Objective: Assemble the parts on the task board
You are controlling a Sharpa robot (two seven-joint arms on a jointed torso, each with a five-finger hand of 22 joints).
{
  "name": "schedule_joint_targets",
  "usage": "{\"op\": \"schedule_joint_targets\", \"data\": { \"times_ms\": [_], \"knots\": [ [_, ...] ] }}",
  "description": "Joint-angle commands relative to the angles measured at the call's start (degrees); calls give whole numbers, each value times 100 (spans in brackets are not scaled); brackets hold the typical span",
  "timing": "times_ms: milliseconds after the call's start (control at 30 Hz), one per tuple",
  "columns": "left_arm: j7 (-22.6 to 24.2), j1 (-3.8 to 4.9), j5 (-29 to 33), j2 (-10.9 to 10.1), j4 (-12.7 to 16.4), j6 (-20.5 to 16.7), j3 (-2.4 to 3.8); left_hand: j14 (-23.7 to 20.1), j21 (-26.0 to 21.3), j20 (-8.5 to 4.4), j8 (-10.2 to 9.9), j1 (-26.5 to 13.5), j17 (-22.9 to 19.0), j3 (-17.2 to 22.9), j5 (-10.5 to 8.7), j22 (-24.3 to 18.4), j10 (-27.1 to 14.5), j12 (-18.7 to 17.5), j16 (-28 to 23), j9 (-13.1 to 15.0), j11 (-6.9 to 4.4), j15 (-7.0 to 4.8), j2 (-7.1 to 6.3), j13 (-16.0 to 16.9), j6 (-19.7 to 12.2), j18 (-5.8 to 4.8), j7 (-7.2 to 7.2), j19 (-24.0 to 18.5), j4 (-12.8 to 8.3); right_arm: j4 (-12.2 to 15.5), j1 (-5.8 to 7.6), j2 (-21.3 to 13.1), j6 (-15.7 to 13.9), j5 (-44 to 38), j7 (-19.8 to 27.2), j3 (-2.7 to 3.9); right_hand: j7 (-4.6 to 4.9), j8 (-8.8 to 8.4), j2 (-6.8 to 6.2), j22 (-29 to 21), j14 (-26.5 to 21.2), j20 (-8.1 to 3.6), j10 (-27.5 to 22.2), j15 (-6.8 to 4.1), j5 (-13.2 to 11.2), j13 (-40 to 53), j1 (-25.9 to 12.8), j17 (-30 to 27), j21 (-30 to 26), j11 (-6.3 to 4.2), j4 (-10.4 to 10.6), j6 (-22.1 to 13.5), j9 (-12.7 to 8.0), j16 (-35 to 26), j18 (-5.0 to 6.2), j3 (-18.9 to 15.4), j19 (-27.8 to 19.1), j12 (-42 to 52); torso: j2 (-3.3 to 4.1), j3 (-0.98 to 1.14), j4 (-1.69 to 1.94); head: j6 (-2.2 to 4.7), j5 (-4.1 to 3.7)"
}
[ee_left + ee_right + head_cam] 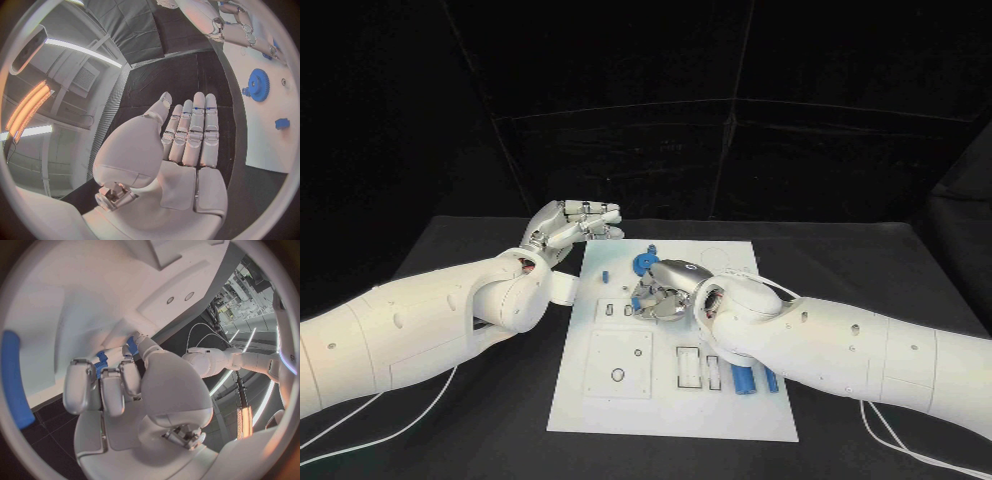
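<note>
The white task board (pixel 678 412) lies in the middle of the black table. My right hand (pixel 669 291) hovers over the board's middle with its fingers curled around a small blue part (pixel 101 363); most of that part is hidden by the fingers (pixel 80 390). Just beyond this hand a blue gear (pixel 646 264) sits on the board (pixel 270 142); the gear (pixel 257 85) and a small blue piece (pixel 282 123) lie near the board's far left side. My left hand (pixel 574 222) hovers off the board's far left corner, fingers (pixel 192 131) straight and holding nothing.
Two blue pegs (pixel 744 380) (pixel 770 381) lie near the board's front right, beside empty rectangular slots (pixel 689 368). A raised square plate with two round holes is at the front left. A long blue piece (pixel 15 385) lies near my right hand. Black table (pixel 877 260) surrounds the board.
</note>
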Motion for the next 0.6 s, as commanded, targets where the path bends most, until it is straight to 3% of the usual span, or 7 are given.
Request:
{"op": "schedule_joint_targets", "data": {
  "times_ms": [33, 400, 600],
  "knots": [
    [34, 10, 10, 3, 3, 56, 5, 36, -27, 1, -19, -61, 5, 36, -6, -7, 38, -28, -20, -3, -8, -6, -6, -8, 34, 38, 12, 31, -5, -33, -23, -9, 85, -39, -166, -26, -1, -19, -11, -3, 414, 54, 8, 56, -26, 241, -79, 567, -9, 41, 16, -65, 5, -30, -98, -43, -3, -35, 1, 0, 0, -4, 8],
    [49, 9, 10, 4, -13, 35, 5, 36, -28, 1, -19, -64, 6, 39, -6, -7, 39, -28, -21, -3, -8, -6, -6, -8, 35, 38, 12, 32, -7, -8, -27, -8, -101, -30, -134, -26, 22, -19, -104, -17, 414, 83, -54, 83, -199, 176, -231, 575, -17, 70, 98, -253, 10, -27, -94, -271, -10, -109, 1, 5, 0, -6, -3],
    [54, 9, 10, 4, -20, 35, 5, 36, -28, 1, -19, -64, 6, 39, -6, -7, 39, -28, -21, -3, -8, -6, -6, -8, 35, 38, 12, 32, -7, 55, -33, -39, -504, -15, 7, -26, 63, -22, -215, -17, 410, 109, -203, 114, -243, -31, -326, 563, -19, 107, 198, -452, 2, -34, -95, -540, -13, -346, -1, 4, -3, 0, -2]
  ]
}}
